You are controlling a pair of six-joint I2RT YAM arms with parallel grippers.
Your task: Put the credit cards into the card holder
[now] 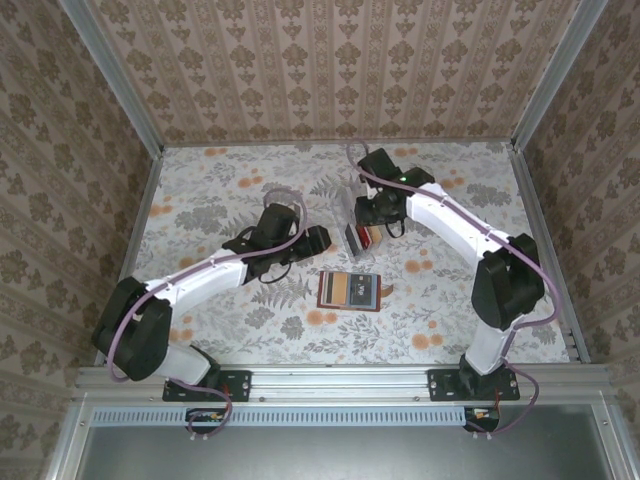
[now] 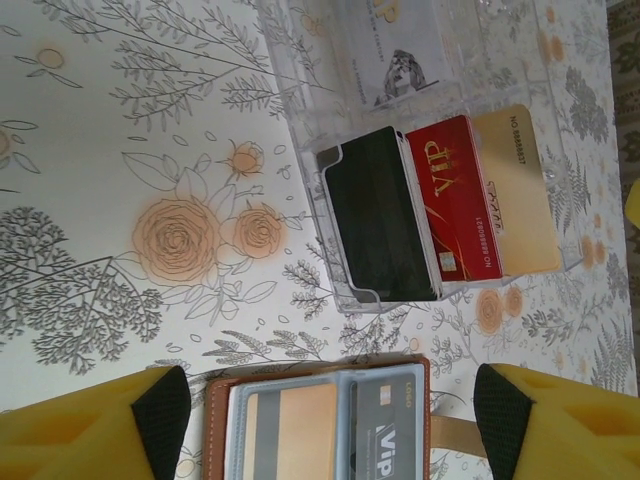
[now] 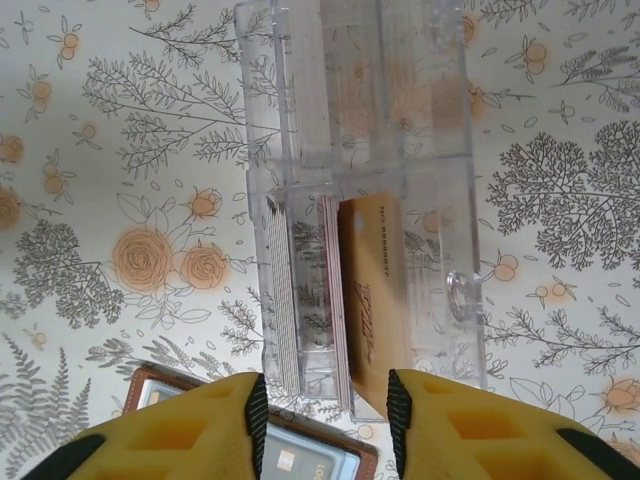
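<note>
The card holder (image 1: 350, 290) lies open and flat mid-table, brown-edged, with a gold card and a grey card (image 2: 385, 435) in its slots (image 2: 290, 425). Just behind it a clear plastic box (image 1: 353, 240) holds the credit cards on edge: a dark stack (image 2: 378, 215), a red card (image 2: 455, 195) and a gold card (image 2: 515, 190). My left gripper (image 2: 325, 420) hovers wide open behind and left of the card holder, touching nothing. My right gripper (image 3: 327, 425) hangs over the box's near end, its jaws partly closed but still apart, straddling the card edges (image 3: 338, 300) and the gold card's (image 3: 372, 300) lower corner.
The clear box (image 3: 460, 200) extends away from the holder with a whitish card in its rear section. Wallpapered walls and metal rails enclose the floral tabletop (image 1: 220, 190). Both arms reach toward the middle, the left gripper (image 1: 322, 240) close beside the right gripper (image 1: 362, 222).
</note>
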